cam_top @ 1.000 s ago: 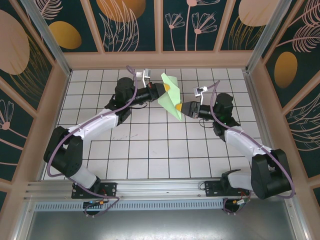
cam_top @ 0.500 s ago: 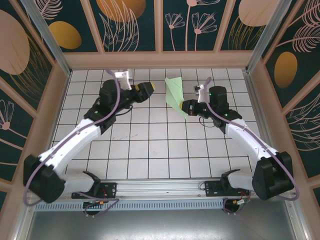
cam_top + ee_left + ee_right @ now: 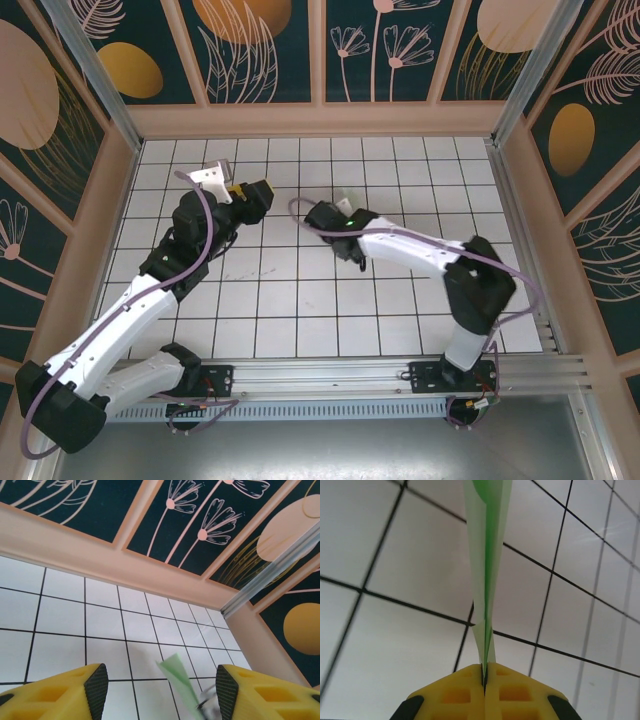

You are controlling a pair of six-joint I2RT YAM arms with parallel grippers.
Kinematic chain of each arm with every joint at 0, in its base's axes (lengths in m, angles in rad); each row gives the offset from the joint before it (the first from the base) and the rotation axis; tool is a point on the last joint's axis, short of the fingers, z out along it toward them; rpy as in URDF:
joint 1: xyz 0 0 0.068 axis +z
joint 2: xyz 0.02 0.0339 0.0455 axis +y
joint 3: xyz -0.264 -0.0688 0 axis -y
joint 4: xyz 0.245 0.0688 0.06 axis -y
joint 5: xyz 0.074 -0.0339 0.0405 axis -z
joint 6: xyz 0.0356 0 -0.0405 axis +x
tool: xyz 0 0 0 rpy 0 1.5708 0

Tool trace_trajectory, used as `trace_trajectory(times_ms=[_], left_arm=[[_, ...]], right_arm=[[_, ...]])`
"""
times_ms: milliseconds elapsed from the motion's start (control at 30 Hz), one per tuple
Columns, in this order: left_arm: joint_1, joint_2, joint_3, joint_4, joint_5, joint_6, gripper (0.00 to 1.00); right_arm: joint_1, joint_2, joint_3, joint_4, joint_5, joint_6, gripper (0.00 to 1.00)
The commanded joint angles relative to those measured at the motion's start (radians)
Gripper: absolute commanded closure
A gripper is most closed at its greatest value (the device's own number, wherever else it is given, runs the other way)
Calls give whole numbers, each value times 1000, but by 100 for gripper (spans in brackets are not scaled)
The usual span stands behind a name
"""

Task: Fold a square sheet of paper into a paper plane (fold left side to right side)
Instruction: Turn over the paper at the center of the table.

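Observation:
The paper plane (image 3: 487,570) is a narrow folded strip of pale green paper, seen edge-on in the right wrist view. It rises over the white tiles from between the yellow fingers. My right gripper (image 3: 485,672) is shut on its lower end, jaws pressed together. In the left wrist view the paper plane (image 3: 181,682) hangs some way off, past my fingers, its tip pointing up. My left gripper (image 3: 157,690) is open with nothing between its pads and stands apart from the paper. Seen from above, the left gripper (image 3: 255,197) sits left of the right arm's wrist (image 3: 335,222).
The white tiled floor (image 3: 300,300) is ringed by a low tan wall (image 3: 320,120), with metal posts at the back corners. The right arm (image 3: 410,245) reaches leftward across the floor's middle. The left arm (image 3: 150,290) lies along the left side.
My left gripper has opened, let go of the paper and drawn back to the left. The right arm has come down lower with the paper, and its jaws have closed tight on it.

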Motion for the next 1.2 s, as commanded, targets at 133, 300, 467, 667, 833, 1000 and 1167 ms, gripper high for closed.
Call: trace_trajectory(times_ms=[133, 300, 467, 667, 833, 1000, 1167], left_arm=[[-1, -17, 1, -9, -32, 20, 39], [-1, -13, 2, -13, -32, 19, 39], [-1, 9, 20, -24, 4, 8, 37], [0, 44, 37, -9, 66, -35, 31], [9, 84, -15, 49, 137, -103, 26], [10, 179, -72, 115, 232, -168, 29], [3, 325, -103, 205, 378, -230, 37]], right_arm=[[127, 212, 51, -146, 206, -79, 93], [182, 274, 60, -108, 96, -138, 88], [189, 262, 74, -73, -127, -165, 70], [174, 134, 55, -15, -343, -136, 43], [127, -68, -53, 86, -518, -85, 28], [-32, -326, -220, 234, -648, 2, 21], [-242, -533, -384, 414, -759, 82, 15]])
